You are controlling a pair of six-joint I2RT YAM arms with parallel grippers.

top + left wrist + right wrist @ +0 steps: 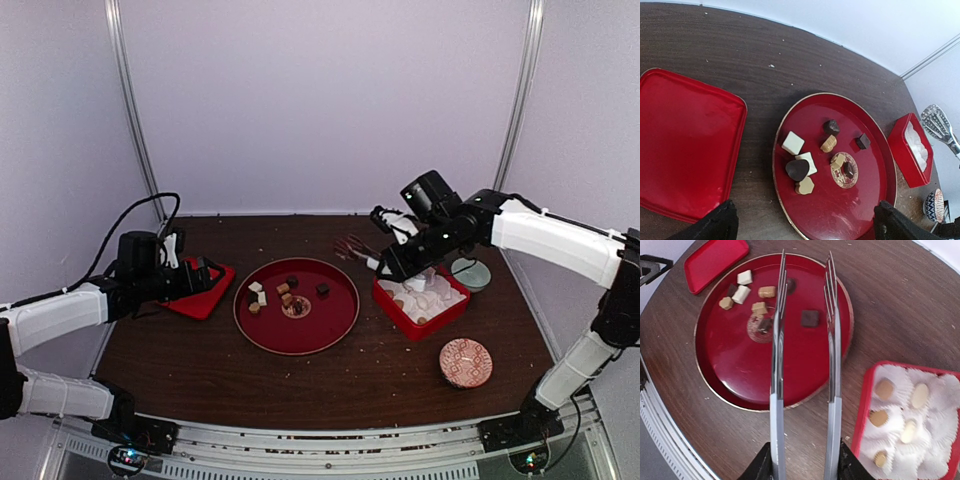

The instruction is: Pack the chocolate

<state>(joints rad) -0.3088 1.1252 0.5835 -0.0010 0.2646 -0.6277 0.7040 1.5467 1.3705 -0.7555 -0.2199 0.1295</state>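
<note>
Several chocolates (283,293) in dark brown, tan and white lie on the left half of a round red tray (340,322). They also show in the left wrist view (799,169) and the right wrist view (751,292). My right gripper (805,464) holds a pair of metal tongs (777,365), held between the tray and a red box (863,410). The tongs' tips stand apart over the tray with nothing between them, and a dark cube (810,318) lies below. More chocolates (884,388) sit in white paper cups in the box. My left gripper (805,227) is open, left of the tray.
A flat red lid (203,291) lies under my left gripper (210,270), left of the tray. A small patterned bowl (466,362) stands in front of the box, and a pale dish (472,272) behind it. Pale crumbs dot the dark wooden table.
</note>
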